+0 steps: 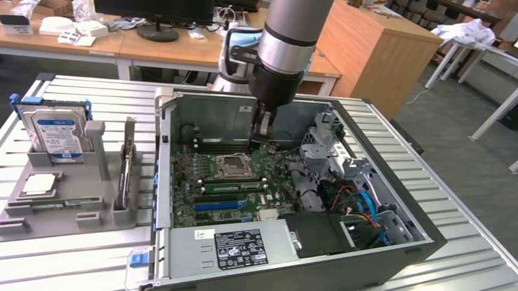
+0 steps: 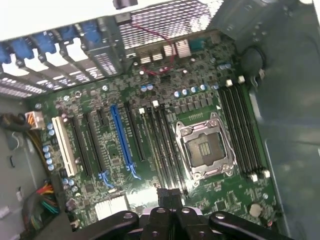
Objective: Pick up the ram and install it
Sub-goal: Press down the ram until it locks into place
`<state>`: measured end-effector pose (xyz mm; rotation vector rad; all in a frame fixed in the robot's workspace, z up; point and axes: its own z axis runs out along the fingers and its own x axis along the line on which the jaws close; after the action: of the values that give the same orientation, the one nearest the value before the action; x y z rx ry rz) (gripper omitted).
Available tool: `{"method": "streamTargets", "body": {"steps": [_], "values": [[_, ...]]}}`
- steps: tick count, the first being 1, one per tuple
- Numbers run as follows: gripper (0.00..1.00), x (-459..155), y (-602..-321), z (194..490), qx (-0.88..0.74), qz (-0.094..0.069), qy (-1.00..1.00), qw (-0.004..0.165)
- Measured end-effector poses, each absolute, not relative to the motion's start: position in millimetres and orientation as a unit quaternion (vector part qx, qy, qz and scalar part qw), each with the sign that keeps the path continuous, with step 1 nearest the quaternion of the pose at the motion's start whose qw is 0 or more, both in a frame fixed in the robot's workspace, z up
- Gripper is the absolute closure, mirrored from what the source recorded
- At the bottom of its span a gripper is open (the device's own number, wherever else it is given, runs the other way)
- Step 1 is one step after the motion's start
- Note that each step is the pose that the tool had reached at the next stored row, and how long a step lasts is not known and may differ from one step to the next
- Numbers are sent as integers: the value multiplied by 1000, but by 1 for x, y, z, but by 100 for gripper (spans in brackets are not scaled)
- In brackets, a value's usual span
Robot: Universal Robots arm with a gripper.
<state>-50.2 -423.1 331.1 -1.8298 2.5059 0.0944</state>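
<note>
Gripper [image 1: 261,140]: lowered inside the open computer case [image 1: 421,233], above the motherboard [image 2: 200,95]; jaws fully closed, nothing visibly held. RAM [image 1: 232,186]: green stick seated in a slot just below the CPU socket [image 1: 233,164]. Case rests on slatted counter [image 1: 89,260].

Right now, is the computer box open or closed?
Open. The computer case has no side cover on, so the motherboard and empty processor socket show.

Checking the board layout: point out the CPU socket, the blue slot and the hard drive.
CPU socket [image 2: 205,150]: wrist view, on its open centre.
Blue slot [image 2: 121,142]: wrist view, mid-length.
Hard drive [image 1: 57,130]: exterior view, on its label.
</note>
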Motion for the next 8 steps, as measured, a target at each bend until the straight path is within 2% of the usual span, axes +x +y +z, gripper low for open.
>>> {"method": "streamTargets", "body": {"steps": [8], "values": [[89,-50,-423,331,-536,29,843,21]]}}
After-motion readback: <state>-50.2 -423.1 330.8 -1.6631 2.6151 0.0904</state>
